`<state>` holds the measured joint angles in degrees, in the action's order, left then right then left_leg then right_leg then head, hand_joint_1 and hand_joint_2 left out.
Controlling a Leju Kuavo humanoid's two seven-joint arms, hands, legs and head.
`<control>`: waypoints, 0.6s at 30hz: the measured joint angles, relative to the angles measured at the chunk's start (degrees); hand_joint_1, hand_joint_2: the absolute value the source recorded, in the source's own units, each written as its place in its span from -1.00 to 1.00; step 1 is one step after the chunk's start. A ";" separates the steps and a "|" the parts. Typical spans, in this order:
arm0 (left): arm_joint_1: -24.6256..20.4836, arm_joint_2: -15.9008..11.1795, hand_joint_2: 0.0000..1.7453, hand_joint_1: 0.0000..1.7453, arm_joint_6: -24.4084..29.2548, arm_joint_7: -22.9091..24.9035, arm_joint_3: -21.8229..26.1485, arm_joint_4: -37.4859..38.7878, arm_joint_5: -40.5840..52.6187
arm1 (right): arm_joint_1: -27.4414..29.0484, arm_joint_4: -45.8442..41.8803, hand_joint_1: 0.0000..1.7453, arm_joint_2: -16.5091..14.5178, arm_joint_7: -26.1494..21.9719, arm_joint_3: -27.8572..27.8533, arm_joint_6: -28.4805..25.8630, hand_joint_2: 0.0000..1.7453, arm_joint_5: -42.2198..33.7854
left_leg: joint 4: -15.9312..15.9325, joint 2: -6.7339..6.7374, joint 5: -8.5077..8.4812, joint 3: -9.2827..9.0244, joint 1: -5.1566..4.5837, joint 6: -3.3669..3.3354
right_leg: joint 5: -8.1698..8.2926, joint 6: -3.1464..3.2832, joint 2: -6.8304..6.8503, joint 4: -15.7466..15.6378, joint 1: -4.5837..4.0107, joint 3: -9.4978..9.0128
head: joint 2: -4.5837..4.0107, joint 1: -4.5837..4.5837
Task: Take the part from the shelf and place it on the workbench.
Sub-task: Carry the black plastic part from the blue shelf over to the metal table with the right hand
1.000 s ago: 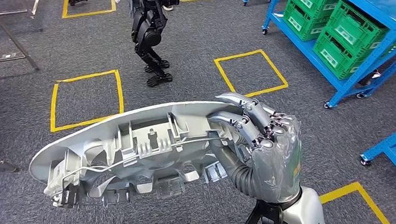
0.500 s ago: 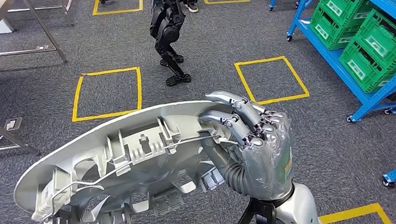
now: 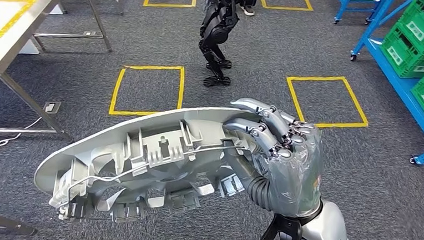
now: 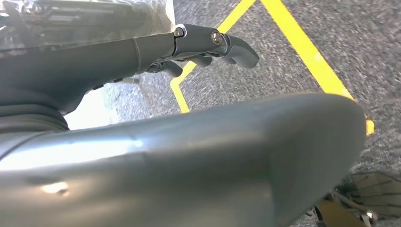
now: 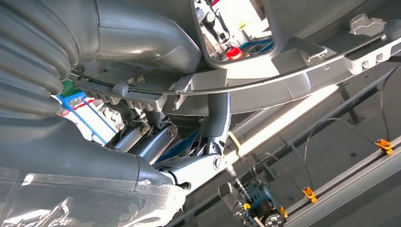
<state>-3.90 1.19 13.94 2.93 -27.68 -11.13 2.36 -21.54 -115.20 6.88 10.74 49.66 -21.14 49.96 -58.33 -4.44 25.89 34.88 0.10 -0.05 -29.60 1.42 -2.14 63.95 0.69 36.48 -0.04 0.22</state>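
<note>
We are gripping the part (image 3: 140,160), a wide, stiff, seemingly light plastic shell, by its right rim in our right hand (image 3: 282,158), so it may wobble.

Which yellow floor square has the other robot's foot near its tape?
The left square: the black robot's foot rests just outside its far right corner. The right square has nothing on it.

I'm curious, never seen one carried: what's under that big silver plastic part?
Grey carpet with a yellow taped square lies beyond the silver ribbed plastic part; the floor directly beneath is hidden.
</note>
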 joint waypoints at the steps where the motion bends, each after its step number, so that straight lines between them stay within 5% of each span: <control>1: -0.02 0.11 1.00 -1.00 0.17 0.12 -0.01 0.00 0.22 | 0.08 -0.09 1.00 0.19 0.10 -0.14 -0.12 1.00 0.03 | -0.18 -0.56 0.02 0.21 0.05 0.26 | 0.98 0.11 -0.91 -2.58 0.01 -1.04 | 0.00 -0.02; 3: 0.07 0.37 1.00 -1.00 0.62 0.27 -0.04 0.00 0.52 | 0.38 -0.35 1.00 0.54 0.28 -0.48 -0.41 1.00 0.04 | -0.28 -1.49 -0.09 0.64 0.28 0.91 | 1.17 0.28 -1.57 -4.17 -0.15 -1.63 | 0.00 0.00; 5: 0.31 0.57 1.00 -1.00 0.89 0.33 -0.07 0.00 0.56 | 0.67 -0.74 1.00 0.78 0.44 -0.81 -0.59 1.00 0.06 | -0.32 -1.80 -0.06 0.81 0.52 1.54 | 1.43 0.73 -0.56 -4.58 -0.16 -1.84 | 0.00 0.02; 7: 0.40 0.75 1.00 -1.00 0.93 0.36 -0.09 0.00 0.54 | 0.91 -1.07 1.00 0.93 0.54 -1.01 -0.66 1.00 0.08 | -2.82 0.22 1.53 1.86 0.44 2.14 | 1.59 1.31 0.65 -5.18 0.03 -2.48 | 0.00 0.41; 9: 0.23 0.85 1.00 -1.00 0.92 0.37 -0.10 0.00 0.42 | 1.20 -1.23 1.00 1.05 0.57 -1.10 -0.64 1.00 0.08 | -9.51 2.75 4.79 4.90 0.56 2.67 | 1.47 1.67 1.99 -5.38 -0.05 -2.94 | 0.00 0.96; 11: 0.12 0.88 1.00 -1.00 0.93 0.37 -0.09 0.00 -0.03 | 1.33 -1.27 1.00 1.09 0.44 -1.08 -0.46 1.00 -0.03 | -15.24 3.45 6.70 7.67 0.84 3.03 | 1.26 1.76 3.36 -5.37 -0.17 -3.09 | 0.00 1.17; 12: 0.16 0.89 1.00 -1.00 0.95 0.37 -0.07 0.00 -0.40 | 1.32 -1.26 1.00 1.06 0.24 -1.03 -0.30 1.00 -0.13 | -15.42 3.54 6.23 7.75 0.92 3.13 | 1.15 1.70 4.01 -5.36 -0.18 -3.18 | 0.00 1.24; 15: 0.18 0.82 1.00 -1.00 0.94 0.31 0.01 0.00 -1.44 | 1.04 -1.07 1.00 0.59 -0.66 -0.84 0.18 1.00 -0.50 | -5.48 5.31 1.37 2.40 0.78 2.98 | 0.70 1.23 5.68 -5.36 -0.28 -3.72 | 0.00 1.46; 18: -0.08 0.77 1.00 -1.00 0.75 0.37 0.03 0.00 -1.70 | 0.60 -0.78 1.00 0.05 -1.30 -0.66 0.32 1.00 -0.84 | 0.05 6.98 0.33 -0.45 0.02 1.73 | 0.37 0.40 7.01 -5.38 -0.63 -3.97 | 0.00 1.47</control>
<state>-3.98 1.96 14.69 3.30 -27.65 -11.13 0.66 -20.95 -115.98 6.93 9.44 49.00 -20.82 49.12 -58.28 2.54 26.22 34.43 0.12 1.67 -29.23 1.82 4.87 58.57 0.06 32.51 -0.04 1.69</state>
